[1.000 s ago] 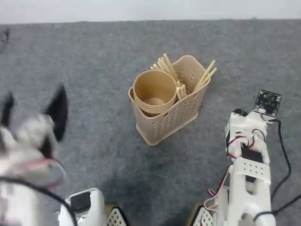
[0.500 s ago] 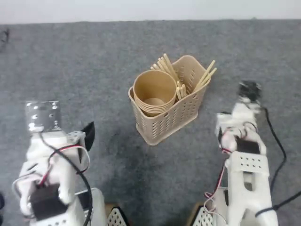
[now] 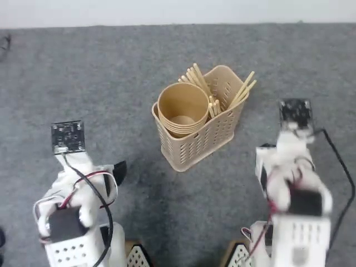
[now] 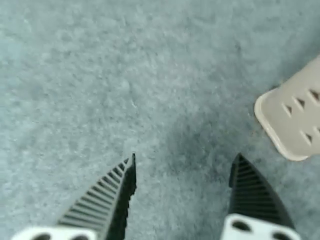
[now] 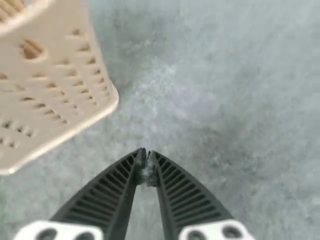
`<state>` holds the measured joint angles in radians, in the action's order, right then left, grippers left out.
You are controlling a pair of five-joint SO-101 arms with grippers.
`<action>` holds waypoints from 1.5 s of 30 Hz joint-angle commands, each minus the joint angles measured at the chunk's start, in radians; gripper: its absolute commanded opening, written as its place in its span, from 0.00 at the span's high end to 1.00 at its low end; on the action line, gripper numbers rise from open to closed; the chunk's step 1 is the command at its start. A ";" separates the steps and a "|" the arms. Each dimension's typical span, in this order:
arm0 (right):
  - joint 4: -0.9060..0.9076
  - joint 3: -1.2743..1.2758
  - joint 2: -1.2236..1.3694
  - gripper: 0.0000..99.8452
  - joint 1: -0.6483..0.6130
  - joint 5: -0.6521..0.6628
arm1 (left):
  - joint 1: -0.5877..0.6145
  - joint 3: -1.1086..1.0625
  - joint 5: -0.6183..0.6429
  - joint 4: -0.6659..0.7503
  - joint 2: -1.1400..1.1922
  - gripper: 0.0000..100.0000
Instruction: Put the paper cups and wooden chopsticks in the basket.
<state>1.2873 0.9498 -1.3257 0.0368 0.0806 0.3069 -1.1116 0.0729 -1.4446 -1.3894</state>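
Left claw (image 4: 185,159) gapes, pointing down — right claw (image 5: 146,152) pinched together.

The table is covered by a grey, felt-like mat (image 3: 83,72), fuzzy and mottled, also seen close up in both wrist views. Along the far edge a pale strip (image 3: 178,11) is seen; wall or bare surface cannot be told. A small dark object (image 3: 4,41) is cut off at the mat's far left edge in the high view. Light is even and diffuse; only soft shadows are cast.
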 commanded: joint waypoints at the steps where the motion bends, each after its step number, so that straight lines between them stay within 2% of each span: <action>1: 0.058 -0.049 -0.272 0.99 -0.007 0.014 | -0.009 -0.021 0.015 0.038 -0.003 0.71; 5: 0.105 0.064 -0.498 0.91 -0.008 0.068 | -0.006 -0.087 0.015 0.097 -0.003 0.72; 8: 0.140 0.157 -0.479 0.86 -0.001 0.048 | -0.005 -0.160 0.009 0.160 -0.003 0.72; 13: 0.180 0.313 -0.489 0.89 -0.022 0.046 | -0.005 -0.249 0.008 0.161 -0.046 0.72; 19: 0.151 0.505 -0.484 0.91 -0.085 0.041 | -0.005 -0.435 0.009 0.183 -0.267 0.72; 22: 0.139 0.519 -0.487 1.00 -0.048 0.041 | -0.011 -0.519 0.015 0.178 -0.391 0.72; 30: 0.111 0.539 -0.489 0.99 0.151 0.041 | -0.005 -0.558 0.009 0.175 -0.430 0.72; 33: 0.061 0.628 -0.489 0.99 0.093 0.040 | -0.017 -0.559 0.015 0.175 -0.430 0.72; 37: 0.028 0.723 -0.489 0.99 -0.151 0.048 | -0.141 -0.570 0.018 0.183 -0.428 0.72; 39: 0.022 0.732 -0.484 0.99 -0.216 0.044 | -0.166 -0.572 0.020 0.183 -0.427 0.72; 45: 0.022 0.733 -0.486 0.99 -0.185 0.043 | -0.054 -0.572 0.051 0.183 -0.428 0.92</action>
<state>1.3288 1.6648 -1.8013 -0.1596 0.1266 0.2179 -1.6886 0.1066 -1.2835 -1.8021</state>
